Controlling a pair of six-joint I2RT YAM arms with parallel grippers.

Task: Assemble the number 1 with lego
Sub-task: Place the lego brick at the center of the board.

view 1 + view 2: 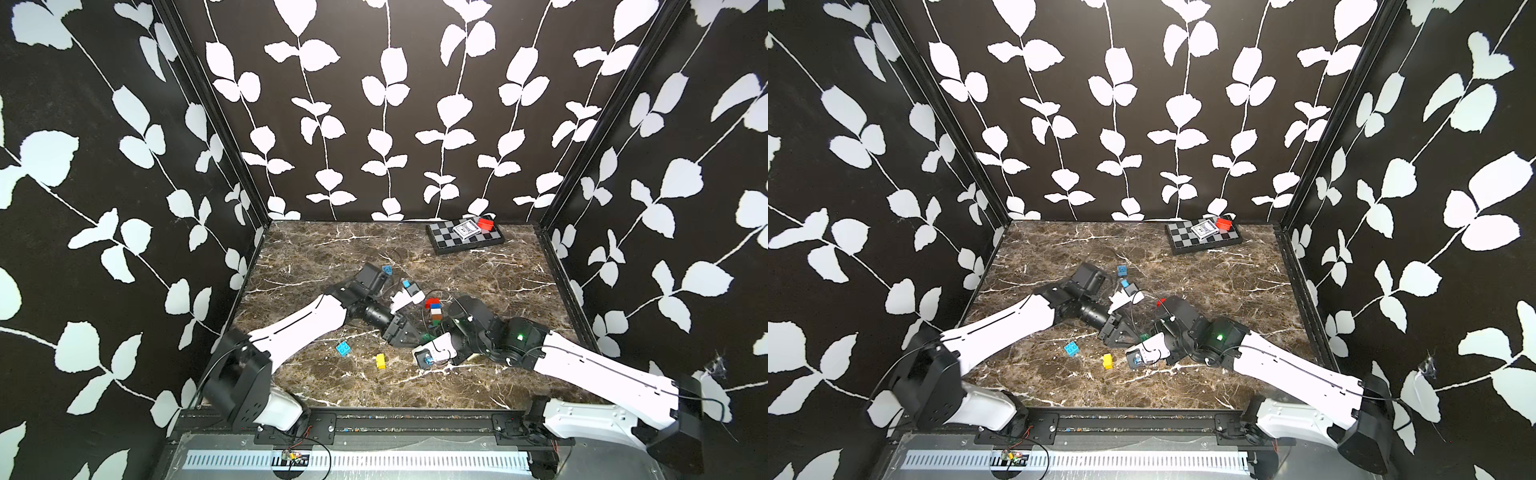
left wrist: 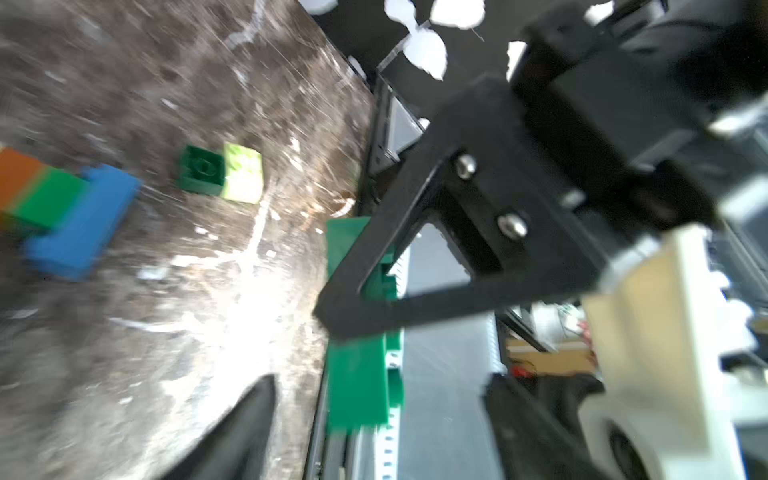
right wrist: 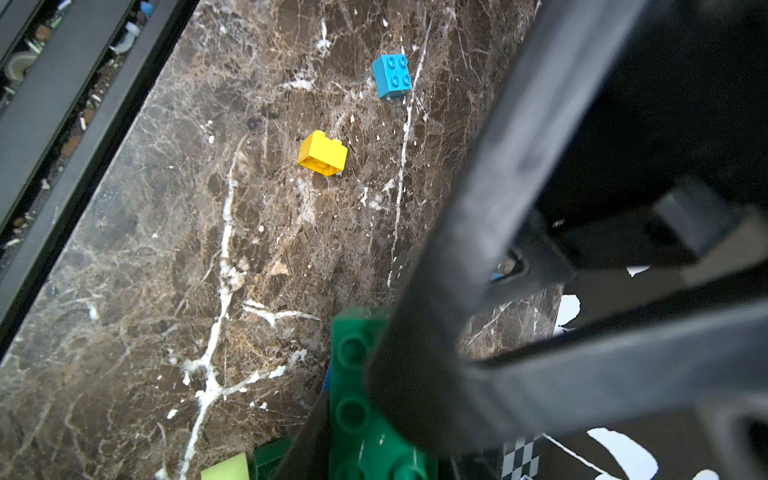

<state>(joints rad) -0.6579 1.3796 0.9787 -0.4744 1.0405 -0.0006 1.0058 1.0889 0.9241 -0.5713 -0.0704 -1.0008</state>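
Observation:
A dark green oblong lego brick (image 3: 353,386) sits in my right gripper (image 3: 365,436), which is shut on it well above the middle of the table. My left gripper (image 2: 386,436) is open around the same green brick (image 2: 357,374), its fingers (image 2: 237,432) wide apart and clear of it. The two grippers meet in front of a lego stack (image 1: 434,309) of red, blue, white, orange and green bricks lying on the marble. In the left wrist view that stack's orange, green and blue end (image 2: 66,208) shows, with a dark green and light green pair (image 2: 222,174) beside it.
A light blue brick (image 1: 343,348) and a yellow brick (image 1: 380,360) lie near the front. A small blue brick lies behind the left arm. A chessboard (image 1: 446,243) at the back right carries a card deck and a red brick (image 1: 485,225).

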